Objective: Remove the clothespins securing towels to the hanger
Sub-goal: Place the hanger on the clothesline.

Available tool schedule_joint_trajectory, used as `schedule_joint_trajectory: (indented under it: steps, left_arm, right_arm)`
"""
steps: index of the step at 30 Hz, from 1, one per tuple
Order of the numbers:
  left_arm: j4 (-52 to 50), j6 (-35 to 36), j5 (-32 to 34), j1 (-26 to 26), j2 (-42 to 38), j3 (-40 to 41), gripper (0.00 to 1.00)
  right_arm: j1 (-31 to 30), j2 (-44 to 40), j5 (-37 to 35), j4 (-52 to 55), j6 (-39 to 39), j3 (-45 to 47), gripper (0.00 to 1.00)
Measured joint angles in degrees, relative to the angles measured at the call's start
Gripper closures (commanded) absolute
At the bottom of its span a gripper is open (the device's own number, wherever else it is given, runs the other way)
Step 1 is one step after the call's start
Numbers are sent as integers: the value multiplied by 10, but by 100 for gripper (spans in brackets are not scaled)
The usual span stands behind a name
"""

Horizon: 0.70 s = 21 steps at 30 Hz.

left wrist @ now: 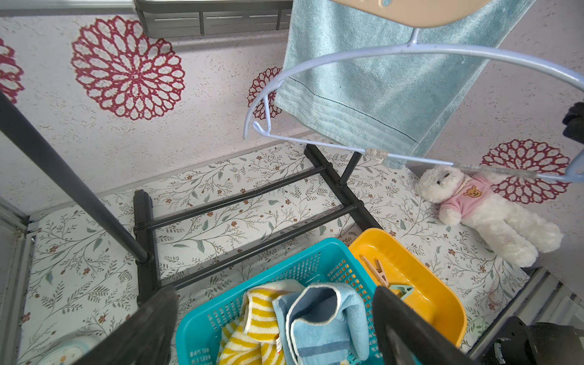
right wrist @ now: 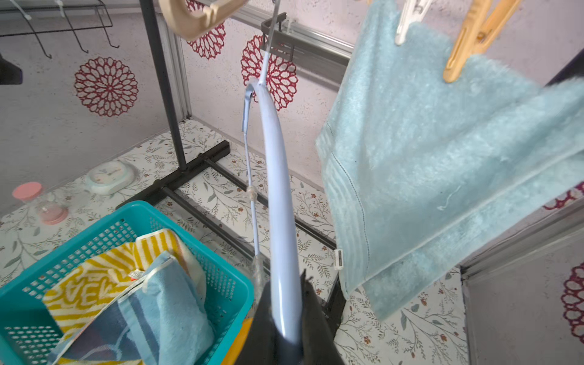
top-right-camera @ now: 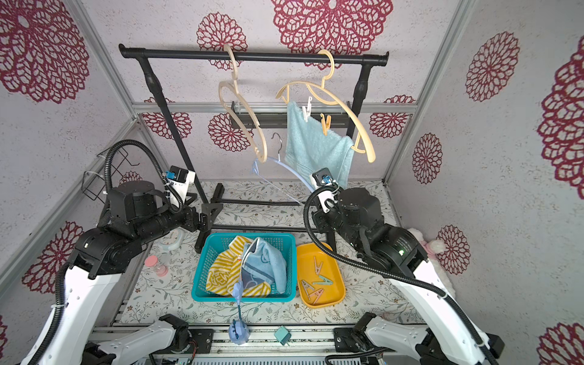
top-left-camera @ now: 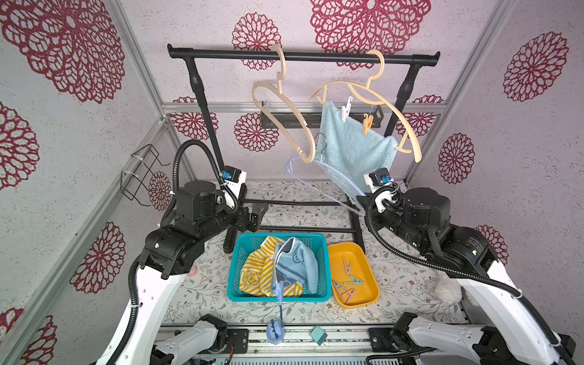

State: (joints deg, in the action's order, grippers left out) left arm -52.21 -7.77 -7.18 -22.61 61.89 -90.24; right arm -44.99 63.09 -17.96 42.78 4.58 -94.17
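- Right wrist view: right gripper clenched on one arm of a pale blue hanger, which runs up and away from the jaws. Whether its metal hook is caught on anything cannot be told.
- Left gripper: jaws spread wide, nothing between them.
- Obstruction: the blue hanger crosses in front of the towel, between both pairs of jaws and the pins.
- Black rack: top rail well above both pairs of jaws; foot bars on the table ahead of the left jaws.
- Bare beige hanger: on the rail, above and between the two grippers.
- Teal basket: below the left jaws, holding a yellow striped towel and a blue lettered towel, both crumpled.
- Yellow tray: touching the basket, below the right jaws; four loose clothespins inside, pink, beige and mint.
- Sundries: plush bear, small clock, pink-lidded jar, all well apart from the jaws.
- Plain blue towel: terry, folded over the bar of a second beige hanger, draped unevenly, just beyond and above the right jaws.
- White clothespin and orange clothespin: side by side on the towel's top fold, well above the right jaws.
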Motion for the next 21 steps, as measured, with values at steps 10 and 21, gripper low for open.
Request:
schedule_joint_trajectory:
  steps: [10,21]
  left_arm:
    - [9,6,0,0,5,-1,3]
    - [22,10,-3,0,24,-19,3]
  right_arm:
    - [-7,24,-47,-33,49,-69,100]
    - [-8,110,-85,-91,111,-202,100]
